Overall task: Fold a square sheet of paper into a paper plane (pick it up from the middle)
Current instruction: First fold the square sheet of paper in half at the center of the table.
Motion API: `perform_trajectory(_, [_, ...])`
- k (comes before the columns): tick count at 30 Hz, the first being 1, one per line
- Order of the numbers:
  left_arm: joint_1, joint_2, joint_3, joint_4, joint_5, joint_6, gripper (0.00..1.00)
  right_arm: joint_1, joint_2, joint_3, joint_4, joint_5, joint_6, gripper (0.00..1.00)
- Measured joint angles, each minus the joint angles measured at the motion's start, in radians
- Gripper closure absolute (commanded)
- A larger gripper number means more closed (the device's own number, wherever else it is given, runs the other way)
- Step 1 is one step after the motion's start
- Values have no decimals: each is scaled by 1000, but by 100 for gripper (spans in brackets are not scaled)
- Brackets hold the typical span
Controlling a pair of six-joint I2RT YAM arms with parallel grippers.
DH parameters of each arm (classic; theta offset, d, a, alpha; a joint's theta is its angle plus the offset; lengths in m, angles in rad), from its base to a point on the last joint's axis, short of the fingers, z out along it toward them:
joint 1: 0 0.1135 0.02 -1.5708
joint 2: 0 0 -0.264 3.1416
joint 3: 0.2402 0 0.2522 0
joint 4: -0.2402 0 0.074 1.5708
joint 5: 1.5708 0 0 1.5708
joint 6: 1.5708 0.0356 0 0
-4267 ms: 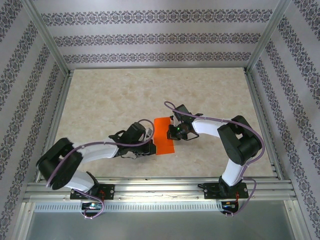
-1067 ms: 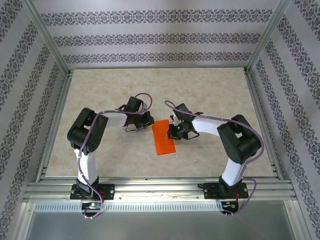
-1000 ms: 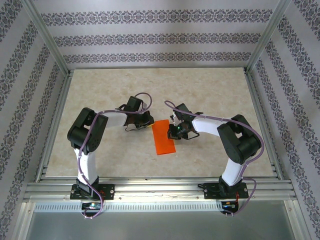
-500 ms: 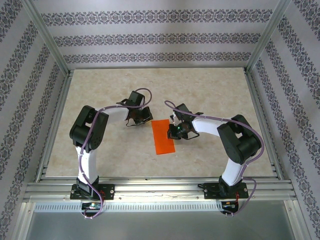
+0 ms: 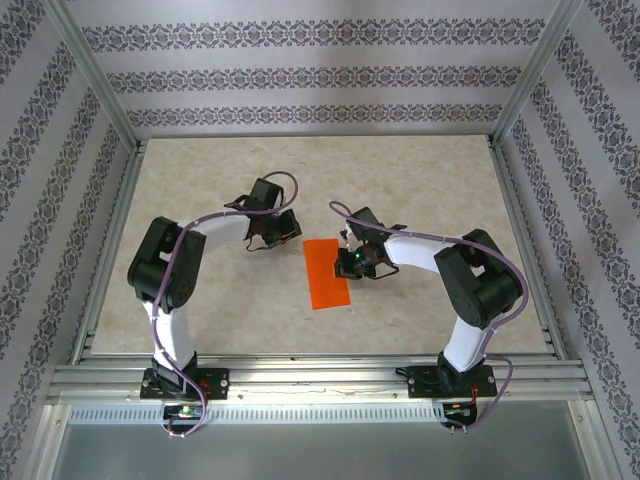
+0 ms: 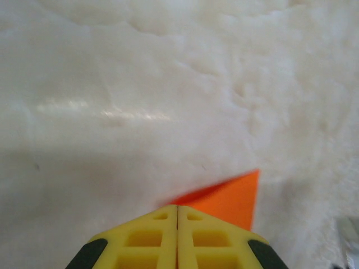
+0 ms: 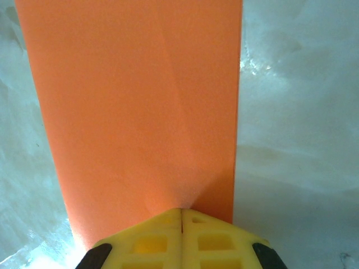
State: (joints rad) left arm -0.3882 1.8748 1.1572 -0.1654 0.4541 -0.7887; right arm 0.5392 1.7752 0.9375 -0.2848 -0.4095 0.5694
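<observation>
Marble-look table [image 5: 200, 300] has the orange sheet of paper [image 5: 327, 278] lying flat mid-table as a folded strip, same spot as before. Right gripper [image 5: 347, 263] is still clenched, tips on the strip's right edge. Left gripper [image 5: 288, 233], clenched on nothing, has backed off its left edge toward the far corner.

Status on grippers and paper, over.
Left gripper shut, off the orange paper. Right gripper shut, tip down on it. Paper a narrow rectangle, flat on table.
</observation>
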Motion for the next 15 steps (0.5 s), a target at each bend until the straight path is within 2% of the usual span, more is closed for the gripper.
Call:
perform_trajectory(5, [-39,-87,-87,69,78,7,91,0,0,0,0,0,0,100])
perform_trajectory(10, [-71,-68,-168,125,140,2,91,0,0,0,0,0,0,100])
perform_trajectory(15, [-77,-30,-201,159,148,-5,91,0,0,0,-1,0,0,100])
